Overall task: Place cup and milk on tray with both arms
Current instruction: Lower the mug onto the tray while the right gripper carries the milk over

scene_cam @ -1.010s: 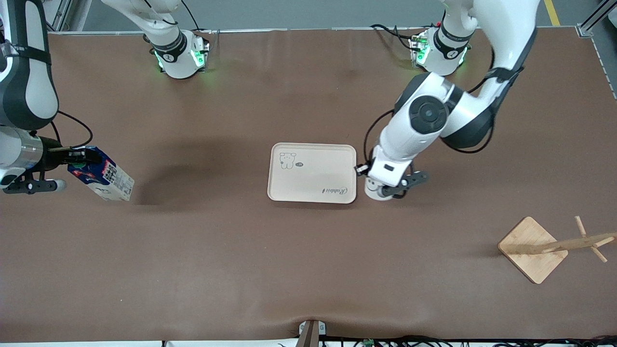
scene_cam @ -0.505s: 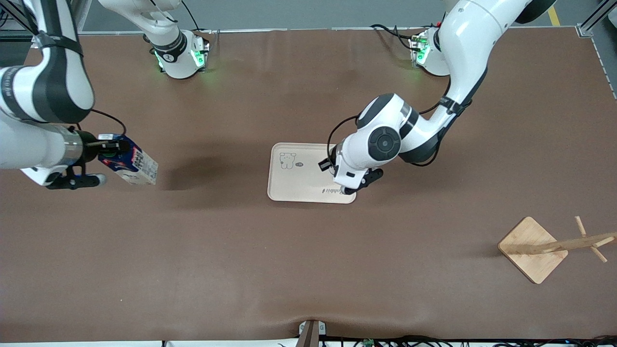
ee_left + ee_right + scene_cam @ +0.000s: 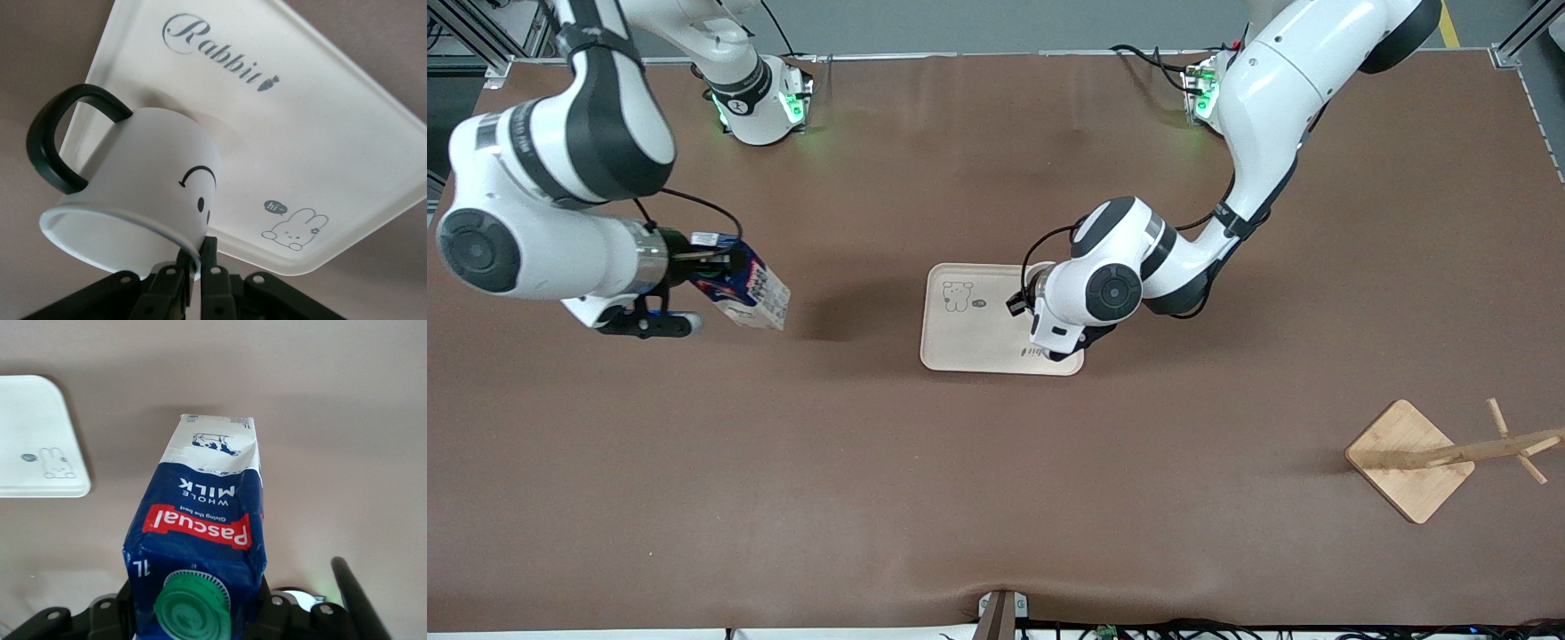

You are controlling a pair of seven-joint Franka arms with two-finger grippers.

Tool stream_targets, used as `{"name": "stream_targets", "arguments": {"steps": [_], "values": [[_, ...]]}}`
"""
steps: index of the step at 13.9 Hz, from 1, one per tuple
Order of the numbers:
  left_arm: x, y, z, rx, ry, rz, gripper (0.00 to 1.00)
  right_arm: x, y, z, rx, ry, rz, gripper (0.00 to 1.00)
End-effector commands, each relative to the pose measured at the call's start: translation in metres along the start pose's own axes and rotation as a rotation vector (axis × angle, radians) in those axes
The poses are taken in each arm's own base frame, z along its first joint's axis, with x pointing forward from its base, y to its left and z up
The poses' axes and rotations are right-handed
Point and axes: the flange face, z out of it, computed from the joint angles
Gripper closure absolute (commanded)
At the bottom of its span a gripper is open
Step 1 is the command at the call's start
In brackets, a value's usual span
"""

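My left gripper (image 3: pixel 196 249) is shut on the rim of the white smiley cup (image 3: pixel 137 197), which hangs tilted, black handle out, just above the cream tray (image 3: pixel 320 127). In the front view the left arm's wrist (image 3: pixel 1060 327) covers the cup over the tray's end (image 3: pixel 969 333) toward the left arm. My right gripper (image 3: pixel 710 268) is shut on the top of the blue milk carton (image 3: pixel 749 295) and holds it tilted over bare table toward the right arm's end. The right wrist view shows the carton (image 3: pixel 207 513), its green cap and a tray corner (image 3: pixel 33 440).
A wooden rack with a diamond-shaped base (image 3: pixel 1409 458) stands near the front camera at the left arm's end of the table. Brown mat (image 3: pixel 854 462) lies between the carton and the tray.
My right arm has carried the milk carton across the table toward the tray. My left arm has moved the cup from beside the tray to over the tray's end.
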Motion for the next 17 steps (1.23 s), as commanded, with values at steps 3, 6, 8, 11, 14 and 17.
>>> {"name": "stream_targets", "arguments": {"steps": [3, 6, 8, 11, 14, 17], "values": [[-0.002, 0.001, -0.008, 0.033, -0.015, -0.001, 0.0, -0.01, -0.113, 0.018, -0.026, -0.02, 0.099, 0.8], [0.002, 0.011, -0.049, 0.006, -0.004, 0.0, 0.0, -0.008, -0.157, 0.035, 0.021, -0.061, 0.149, 0.8], [-0.006, 0.013, -0.091, 0.004, 0.008, 0.01, 0.0, -0.009, -0.193, 0.05, 0.053, -0.065, 0.166, 0.8], [0.008, -0.015, -0.168, -0.021, 0.117, -0.01, 0.0, -0.014, -0.263, 0.088, 0.084, 0.024, 0.145, 0.78], [0.026, -0.048, -0.235, -0.035, 0.294, -0.033, 0.0, -0.008, -0.294, 0.115, 0.089, 0.047, 0.1, 0.78], [0.049, -0.087, -0.286, -0.026, 0.4, -0.021, 0.0, -0.001, -0.314, 0.141, 0.057, 0.043, 0.042, 0.78]]}}
